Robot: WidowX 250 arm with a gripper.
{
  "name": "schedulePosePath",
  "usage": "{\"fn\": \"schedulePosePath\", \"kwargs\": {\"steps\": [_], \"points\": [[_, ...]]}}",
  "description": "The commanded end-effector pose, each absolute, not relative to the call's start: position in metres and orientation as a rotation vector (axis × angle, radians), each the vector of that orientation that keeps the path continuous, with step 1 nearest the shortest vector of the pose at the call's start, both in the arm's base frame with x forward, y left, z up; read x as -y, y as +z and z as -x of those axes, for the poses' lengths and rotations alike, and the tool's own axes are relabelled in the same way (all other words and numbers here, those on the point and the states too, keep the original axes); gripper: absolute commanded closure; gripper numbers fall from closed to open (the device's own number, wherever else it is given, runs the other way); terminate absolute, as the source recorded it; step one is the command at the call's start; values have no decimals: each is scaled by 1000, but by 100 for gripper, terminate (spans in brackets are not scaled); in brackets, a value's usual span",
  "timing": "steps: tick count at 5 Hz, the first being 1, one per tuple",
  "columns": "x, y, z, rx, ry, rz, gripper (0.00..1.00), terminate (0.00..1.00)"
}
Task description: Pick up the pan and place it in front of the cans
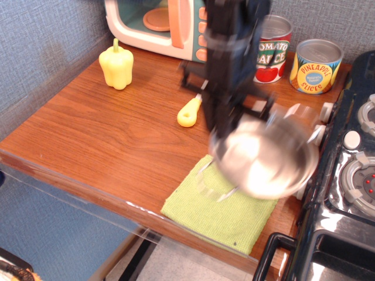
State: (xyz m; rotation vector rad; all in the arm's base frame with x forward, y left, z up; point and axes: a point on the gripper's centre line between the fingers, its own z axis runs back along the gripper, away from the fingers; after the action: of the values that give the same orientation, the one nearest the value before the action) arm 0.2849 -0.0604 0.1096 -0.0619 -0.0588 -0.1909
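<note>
Though motion blur smears it, the pan [266,159] reads as a shiny steel bowl hanging clear of the counter, tilted, above the far right corner of the green cloth [222,213] and close to the stove's white knobs [319,133]. Its wire handles show only as faint streaks. The gripper [225,130] comes down from the dark arm and meets the pan's far left rim; it appears pinched onto that rim, though blur hides the fingertips themselves. Behind and well apart from the pan stand the cans: a red tin [270,42] lettered "TOMATO SAUCE" above pictured tomatoes, partly covered by the arm, and a shorter yellow-and-blue tin [315,66] reading "PINEAPPLE SLICES". A small yellow handle [188,113] lies on the wooden counter [99,134] left of the arm. Further left sits a yellow toy pepper [116,66], with a toy microwave [158,23] at the back.
</note>
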Motion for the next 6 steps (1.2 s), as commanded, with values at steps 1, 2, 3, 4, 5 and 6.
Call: {"fn": "schedulePosePath", "kwargs": {"steps": [1,2,3,4,5,6], "points": [[27,131,-375,164,25,32,100,0],[11,111,-405,119,95,-8,100,0],[4,85,-416,57,105,-49,100,0],[-3,62,-417,-12,117,-69,100,0],[-4,51,-412,-54,109,-70,100,0],[-4,53,-408,-58,92,-89,0,0]]}}
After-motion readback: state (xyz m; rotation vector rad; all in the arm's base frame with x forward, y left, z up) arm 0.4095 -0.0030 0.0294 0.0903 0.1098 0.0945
